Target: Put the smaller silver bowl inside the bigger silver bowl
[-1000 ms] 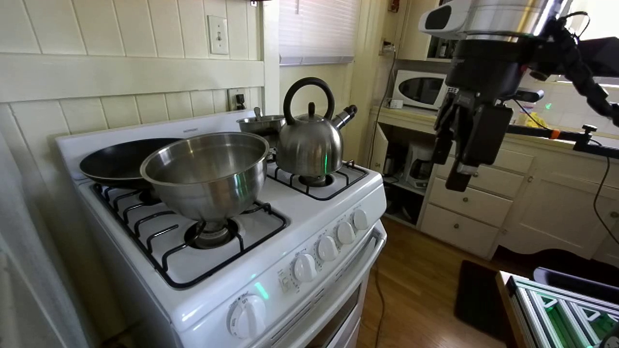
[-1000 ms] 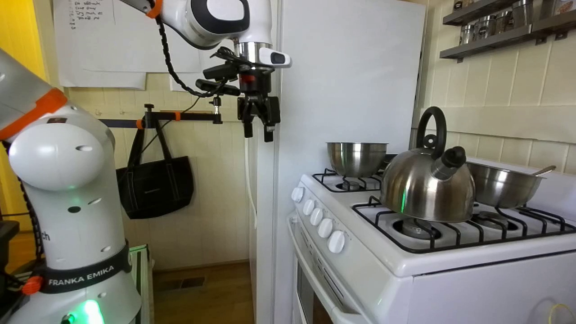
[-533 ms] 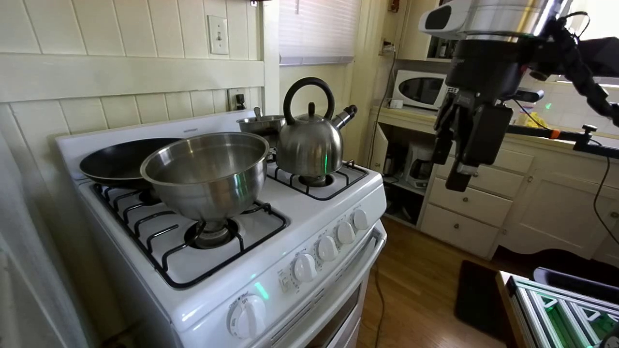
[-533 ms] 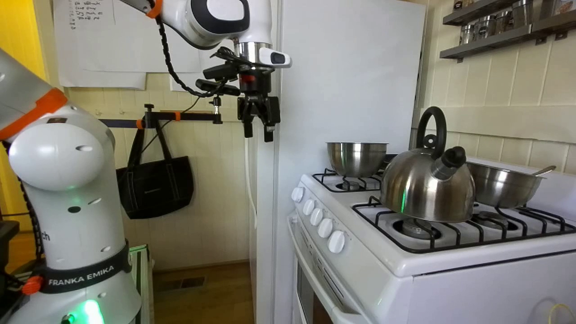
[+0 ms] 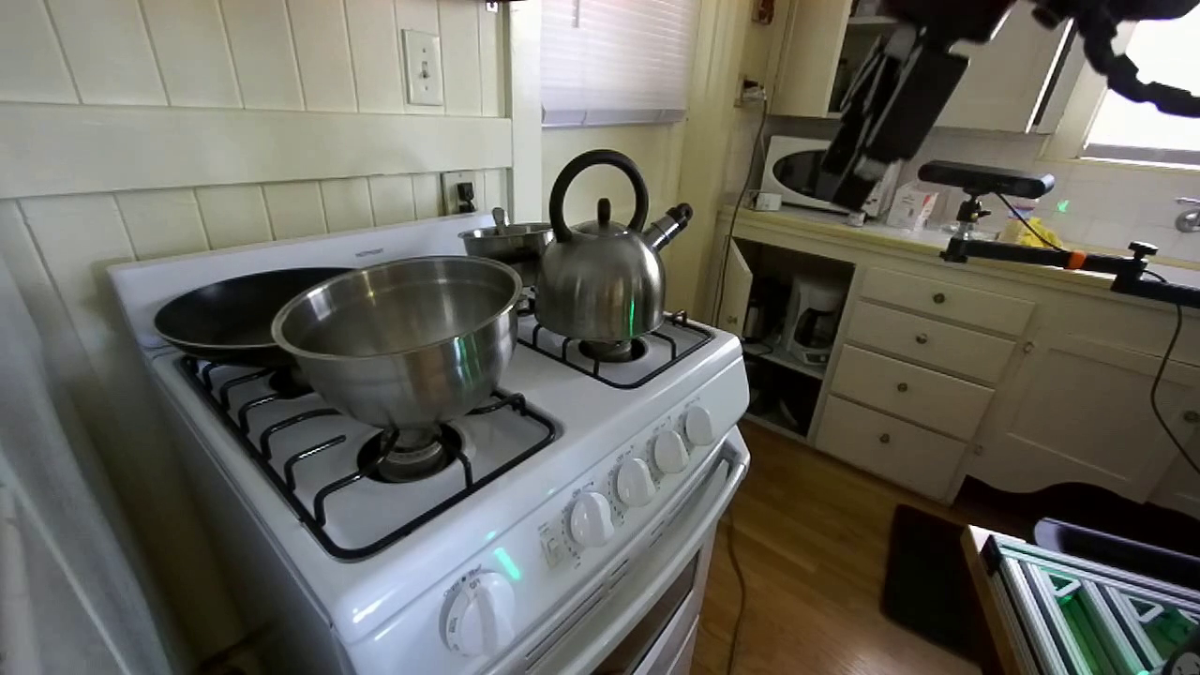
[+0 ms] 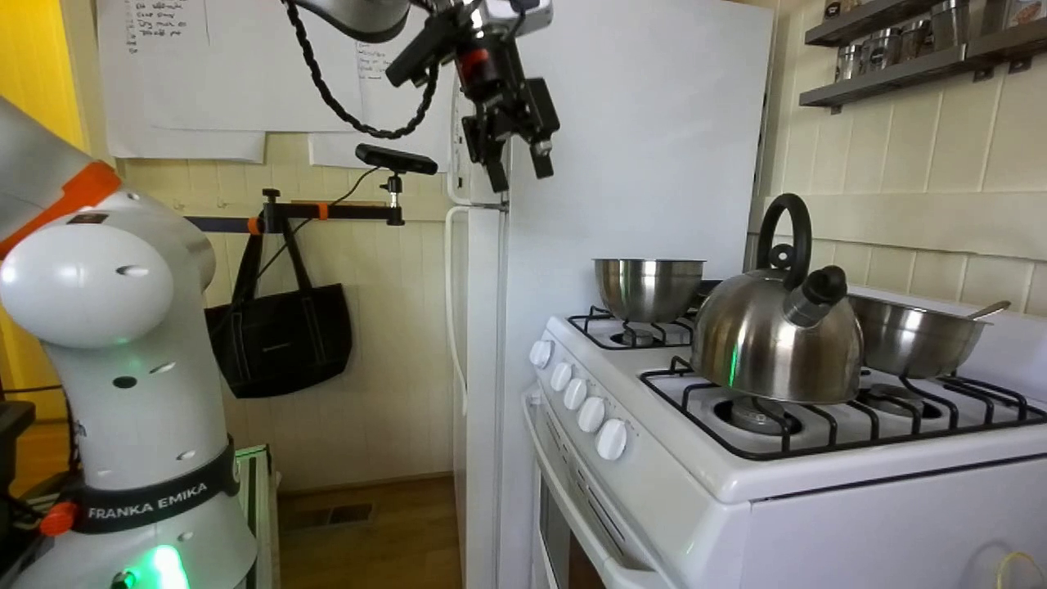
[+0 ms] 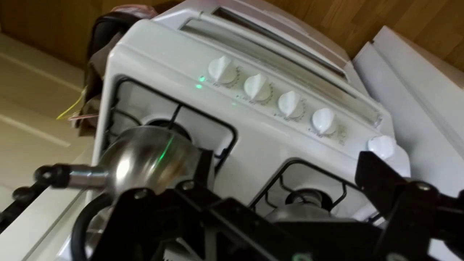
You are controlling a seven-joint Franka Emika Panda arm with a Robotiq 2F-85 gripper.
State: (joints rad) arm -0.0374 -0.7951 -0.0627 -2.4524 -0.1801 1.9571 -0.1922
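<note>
The bigger silver bowl (image 5: 412, 375) is a deep steel bowl upright on a front burner, also in an exterior view (image 6: 649, 293); in the wrist view its side (image 7: 302, 213) shows, mostly hidden by the gripper. The smaller silver bowl (image 6: 920, 339), with a spoon handle over its rim, stands on a back burner, partly hidden by the kettle in both exterior views (image 5: 502, 246). I take the deep front bowl as the bigger. My gripper (image 6: 520, 172) is open and empty, tilted, high in front of the stove, apart from both bowls. Its fingers (image 7: 204, 165) stand wide apart in the wrist view.
A steel kettle (image 6: 777, 343) with a tall black handle stands on the other front burner, in front of the smaller bowl. A dark pan (image 5: 239, 309) sits on a back burner behind the bigger bowl. A wall (image 6: 1006, 221) rises behind the stove.
My gripper has risen, moved slightly toward the stove and tilted, its fingertips now slanting toward the stove in the exterior view. The bowls, kettle and pan have not moved.
</note>
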